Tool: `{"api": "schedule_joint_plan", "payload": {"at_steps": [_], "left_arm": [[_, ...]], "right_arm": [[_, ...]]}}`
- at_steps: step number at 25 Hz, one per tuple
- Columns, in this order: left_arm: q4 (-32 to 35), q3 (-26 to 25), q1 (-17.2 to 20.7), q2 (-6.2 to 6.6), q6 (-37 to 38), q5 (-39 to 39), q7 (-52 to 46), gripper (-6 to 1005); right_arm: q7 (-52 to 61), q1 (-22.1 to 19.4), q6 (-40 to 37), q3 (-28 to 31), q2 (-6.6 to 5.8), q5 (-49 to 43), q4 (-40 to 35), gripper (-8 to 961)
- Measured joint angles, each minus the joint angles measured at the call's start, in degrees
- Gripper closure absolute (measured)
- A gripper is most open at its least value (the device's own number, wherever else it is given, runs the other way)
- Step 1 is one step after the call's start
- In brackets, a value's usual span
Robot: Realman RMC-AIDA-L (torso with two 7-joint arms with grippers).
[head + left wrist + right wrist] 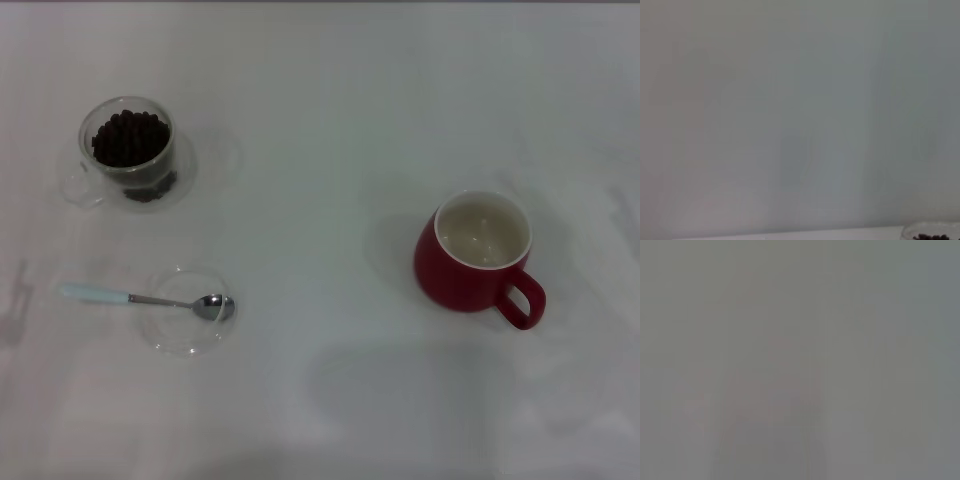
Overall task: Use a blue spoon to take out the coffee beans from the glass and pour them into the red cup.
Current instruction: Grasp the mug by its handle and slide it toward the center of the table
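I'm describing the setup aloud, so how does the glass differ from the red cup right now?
The glass is clear, while the red cup is glossy red with a cream inside. The glass holds heaped coffee beans; the red cup looks empty. The glass sits at the robot's left, the red cup at its right. Both stand upright and have side handles.

A: Arms anywhere near the red cup [472, 250]?
B: No. Neither arm nor end effector shows in the head view.
A: Wrist cams?
B: Neither shows its own fingers. Left wrist looks along the surface [790, 233]; right wrist shows a plain grey field.
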Motion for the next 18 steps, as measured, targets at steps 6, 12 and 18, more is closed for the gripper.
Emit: {"api": "schedule_joint_plan", "payload": {"at_steps": [6,12,18], "left_arm": [[0.18,-0.45,1.38,0.01,0.42,-1.09,-0.13,444],[0.81,-0.51,1.33,0.17,0.69,-1.94,-0.69,445],[0.86,-0.5,0.13,0.25,0.67,-4.38,-1.36,444]], "right_arm": [[1.08,-0.53,-1.6,-0.22,-0.07,-0.17,0.09,271],[1.92,-1.66,-1.57,-0.95,-0.4,-0.36,0.31,284],[5.94,-1.71,-1.47,-9.43,-2.54,-0.92,4.12,297]]}}
